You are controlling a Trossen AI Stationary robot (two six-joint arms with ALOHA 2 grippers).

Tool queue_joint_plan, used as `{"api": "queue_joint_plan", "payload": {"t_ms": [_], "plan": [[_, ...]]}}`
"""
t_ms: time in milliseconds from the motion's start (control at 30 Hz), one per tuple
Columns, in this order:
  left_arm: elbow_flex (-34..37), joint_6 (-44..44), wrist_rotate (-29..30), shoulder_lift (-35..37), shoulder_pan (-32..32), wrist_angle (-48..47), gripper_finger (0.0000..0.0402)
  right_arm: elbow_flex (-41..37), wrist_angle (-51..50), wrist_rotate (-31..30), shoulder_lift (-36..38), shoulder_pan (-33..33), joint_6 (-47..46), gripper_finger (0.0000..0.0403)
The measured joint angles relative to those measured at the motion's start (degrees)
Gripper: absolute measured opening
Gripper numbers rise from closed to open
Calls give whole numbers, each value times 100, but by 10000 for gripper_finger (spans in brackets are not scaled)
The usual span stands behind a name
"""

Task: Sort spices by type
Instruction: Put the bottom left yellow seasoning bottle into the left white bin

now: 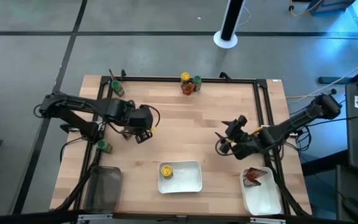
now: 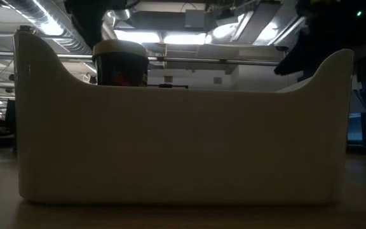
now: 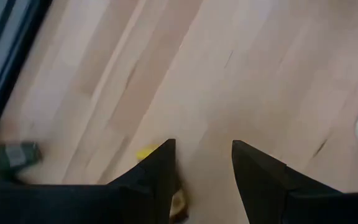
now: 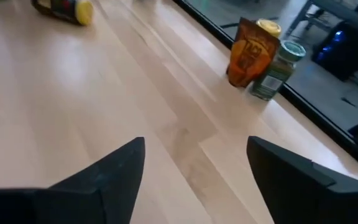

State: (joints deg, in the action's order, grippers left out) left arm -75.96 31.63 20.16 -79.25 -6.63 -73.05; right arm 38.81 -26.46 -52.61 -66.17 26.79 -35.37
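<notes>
**Spice sort: jaw state and item positions**

While the right gripper (image 1: 229, 142) hovers over bare wood at the right of the tabletop (image 1: 191, 124), its jaws stand spread with nothing between them. The left gripper (image 1: 143, 132) hangs over the left side; its jaws are partly parted, a yellow item shows beside one finger (image 3: 156, 171) in the left wrist view, and it is not grasped.

A yellow-capped jar (image 1: 166, 170) lies in the centre white tray (image 1: 194, 183). A red-orange packet (image 1: 253, 177) lies in the right white tray (image 1: 263, 199). At the far edge stand a yellow-capped jar (image 1: 185, 78), a packet (image 1: 188, 88) and a green-capped jar (image 1: 197, 81), closely grouped. Two green-capped jars sit at the left: one (image 1: 116, 88) near the far corner, one (image 1: 104, 146) near the dark bin (image 1: 102, 190).
</notes>
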Motion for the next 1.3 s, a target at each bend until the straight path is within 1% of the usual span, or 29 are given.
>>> {"api": "queue_joint_plan", "payload": {"t_ms": [100, 300, 400, 600, 667, 800, 867, 933, 1067, 1133, 1200, 1300], "plan": [[0, 247, -168, -4, 183, -277, 142, 0, 52, 0, -270, -82, 113, 287], [-4, 370, -557, -68, 456, -301, 142, 0, 306, -15, -751, -98, 353, 287], [-4, 363, -676, -212, 536, -299, 142, 0, 338, -28, -895, -96, 380, 287], [-4, 58, -954, -613, 638, -274, 142, 0, 375, -28, -1013, -94, 417, 286], [-4, -145, -876, -692, 649, -295, 142, 0, 361, -30, -1016, -94, 417, 286], [-4, -539, -343, -771, 676, -272, 142, 0, 348, -28, -1015, -94, 419, 286], [-4, -809, -270, -762, 677, -169, 137, 0, 344, -29, -1014, -94, 419, 286], [-4, -964, -263, -762, 660, -40, 115, 0, 339, -28, -1015, -94, 419, 286], [-4, -1136, -340, -762, 650, 38, 33, 0, 341, -29, -1014, -94, 419, 286], [-4, -1094, -343, -762, 651, 103, 10, 0, 341, -28, -1014, -94, 419, 286], [-4, -913, -398, -762, 651, 162, 18, 0, 339, -28, -1014, -94, 419, 286], [-4, -740, -738, -767, 726, 160, 60, 0, 315, -26, -1014, -94, 419, 286]]}}
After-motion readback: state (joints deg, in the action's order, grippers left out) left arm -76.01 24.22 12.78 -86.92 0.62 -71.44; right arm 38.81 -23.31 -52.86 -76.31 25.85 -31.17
